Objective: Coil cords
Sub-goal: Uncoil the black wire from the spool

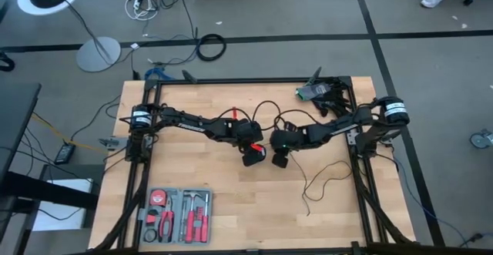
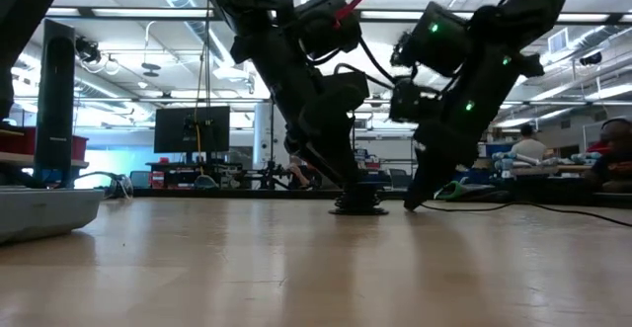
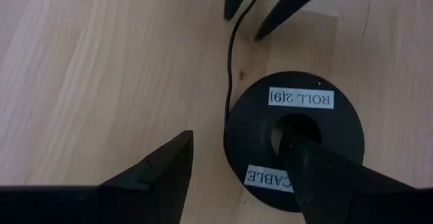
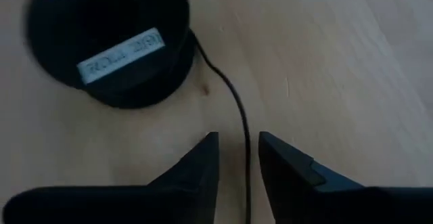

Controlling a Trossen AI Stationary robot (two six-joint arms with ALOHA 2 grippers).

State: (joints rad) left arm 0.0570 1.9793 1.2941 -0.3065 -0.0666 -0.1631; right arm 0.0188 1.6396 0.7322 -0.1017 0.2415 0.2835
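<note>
The cord is a thin black wire (image 4: 233, 99) that runs from a flat black spool (image 3: 294, 139) with white labels, lying at the table's middle (image 2: 358, 205). Its loose end loops toward the near right (image 1: 327, 179). My left gripper (image 3: 237, 143) stands open over the spool, slanting down. My right gripper (image 4: 238, 143) is open just right of the spool (image 1: 279, 160). Its fingers stand on either side of the wire, with a narrow gap and no touch that I can see. My left gripper has one fingertip (image 3: 291, 143) down in the spool's centre hole (image 3: 301, 124). The other finger (image 3: 177, 158) stands outside the rim, apart from it, over the bare wood. The fingers come slanting down from above. The spool lies flat on the table.
A tray of red-handled tools (image 1: 179, 215) sits at the near left. A pile of grey-green and black gloves (image 1: 314, 93) lies at the far right corner. Black frame rails (image 1: 246, 81) run along the table's edges. Bare wood (image 1: 254, 209) shows toward the near edge.
</note>
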